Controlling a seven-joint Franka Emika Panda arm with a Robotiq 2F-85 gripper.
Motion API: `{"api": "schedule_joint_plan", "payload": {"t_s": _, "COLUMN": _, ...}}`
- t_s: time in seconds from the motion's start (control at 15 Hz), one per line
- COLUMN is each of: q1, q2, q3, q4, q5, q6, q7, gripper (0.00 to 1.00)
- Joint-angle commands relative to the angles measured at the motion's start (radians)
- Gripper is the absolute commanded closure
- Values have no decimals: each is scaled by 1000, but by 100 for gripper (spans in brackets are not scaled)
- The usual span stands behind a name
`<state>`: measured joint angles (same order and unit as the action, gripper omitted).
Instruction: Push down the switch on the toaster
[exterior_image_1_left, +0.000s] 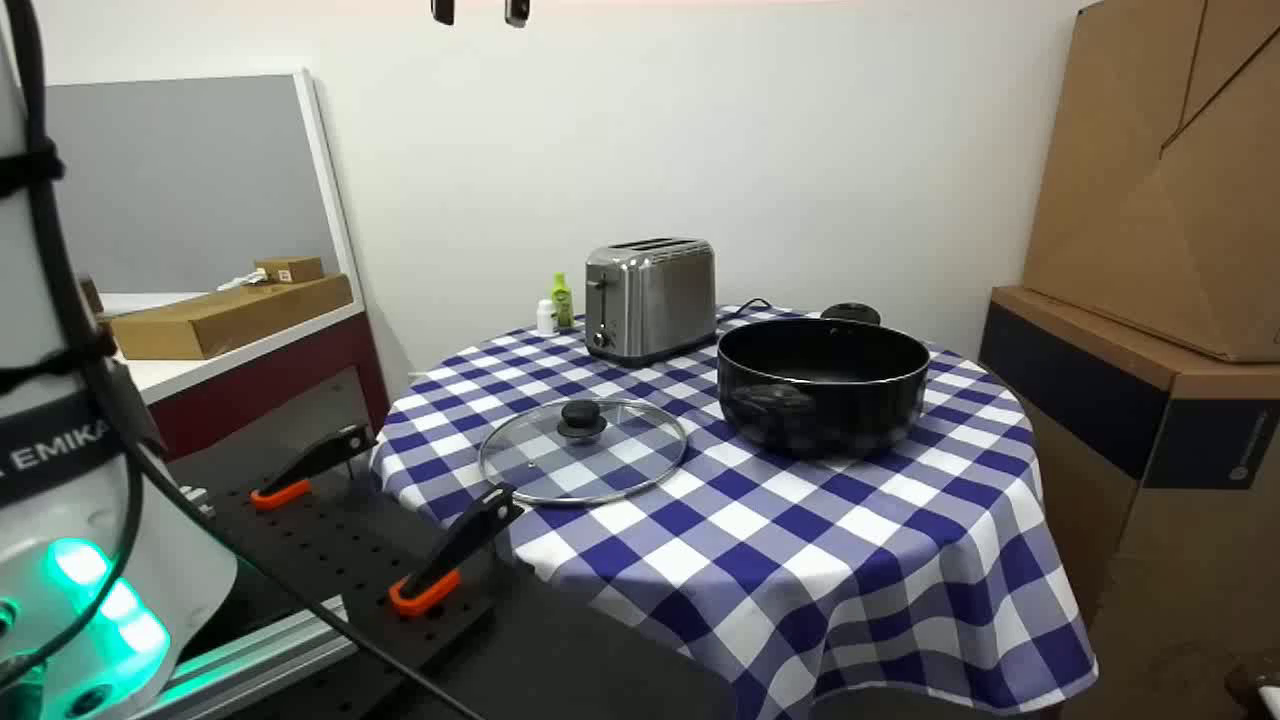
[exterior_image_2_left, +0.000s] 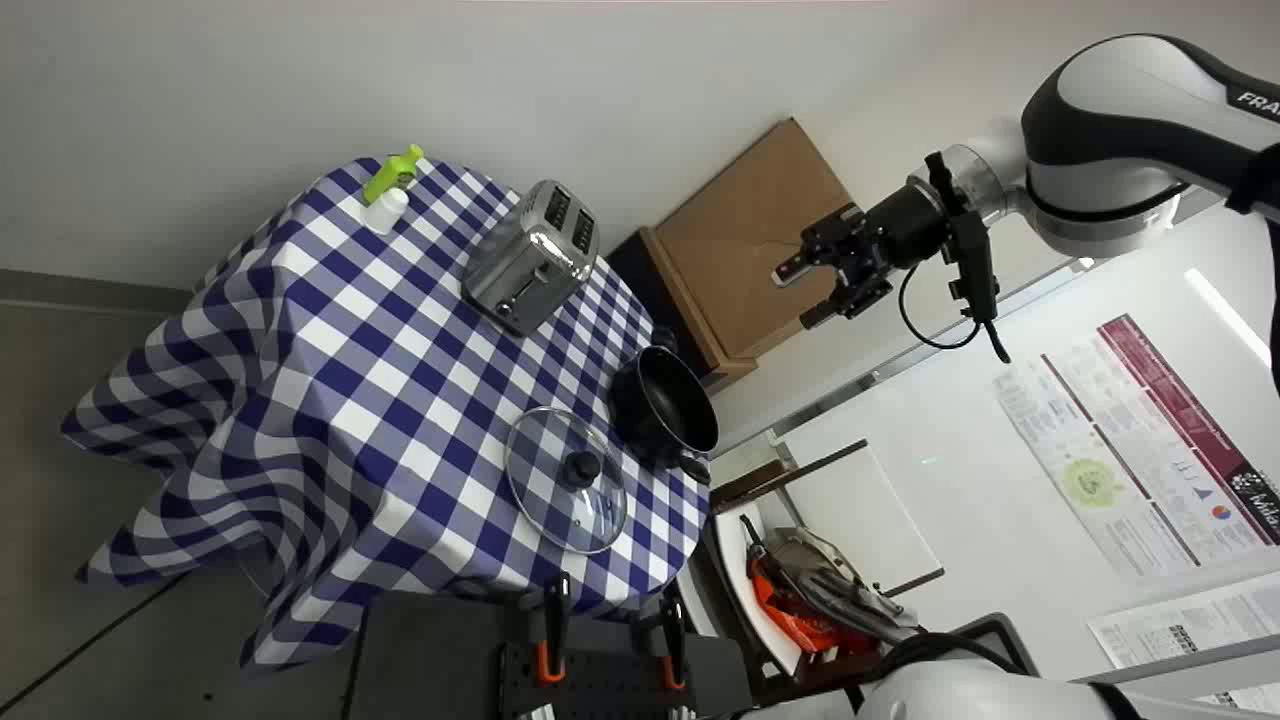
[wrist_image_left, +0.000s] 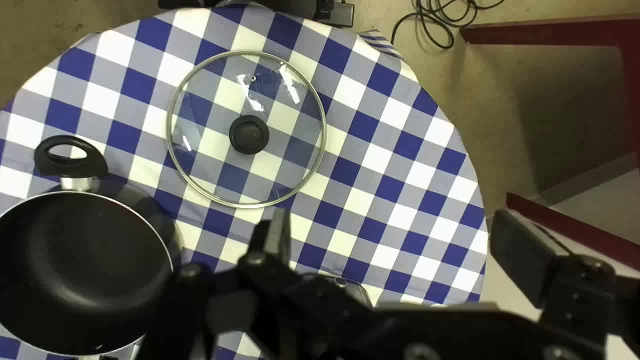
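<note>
The shiny silver toaster (exterior_image_1_left: 675, 300) stands upright on the checkered table in both exterior views (exterior_image_2_left: 520, 265). Its switch (exterior_image_1_left: 597, 284) is a small dark lever on the narrow end face, near the top of that face; it also shows in an exterior view (exterior_image_2_left: 541, 271). My gripper (exterior_image_2_left: 795, 297) is open and empty, high above the table and well apart from the toaster. Only its fingertips (exterior_image_1_left: 480, 12) show at the top edge of an exterior view. In the wrist view the fingers (wrist_image_left: 395, 245) are wide apart. The toaster (wrist_image_left: 357, 290) is mostly hidden behind the gripper there, and the switch is hidden.
A wide black pot (exterior_image_1_left: 822, 400) and a glass lid (exterior_image_1_left: 583, 455) with a black knob lie in front of the toaster. A green bottle (exterior_image_1_left: 562, 300) and a white bottle (exterior_image_1_left: 545, 317) stand beside it. Cardboard boxes (exterior_image_1_left: 1150, 200) rise beyond the table. Clamps (exterior_image_1_left: 455, 545) grip the near edge.
</note>
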<state>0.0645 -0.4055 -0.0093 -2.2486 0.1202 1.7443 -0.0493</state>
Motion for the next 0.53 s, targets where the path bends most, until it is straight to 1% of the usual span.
{"api": "schedule_joint_plan", "payload": {"t_s": 0.0, "q1": -10, "q2": 1, "q3": 8, "q4": 2, "q5": 3, "q6": -3, "q7": -3, "gripper": 0}}
{"api": "schedule_joint_plan", "payload": {"t_s": 0.13, "q1": -13, "q2": 20, "q3": 19, "q4": 7, "q5": -12, "q6": 44, "q7": 6, "gripper": 0}}
{"api": "schedule_joint_plan", "payload": {"t_s": 0.27, "q1": -10, "q2": 48, "q3": 35, "q4": 5, "q5": -35, "q6": 122, "q7": 8, "gripper": 0}}
{"api": "schedule_joint_plan", "payload": {"t_s": 0.33, "q1": -9, "q2": 68, "q3": 49, "q4": 2, "q5": -55, "q6": 177, "q7": 15, "gripper": 22}}
{"api": "schedule_joint_plan", "payload": {"t_s": 0.47, "q1": -2, "q2": 113, "q3": 71, "q4": 6, "q5": -82, "q6": 259, "q7": 24, "gripper": 33}}
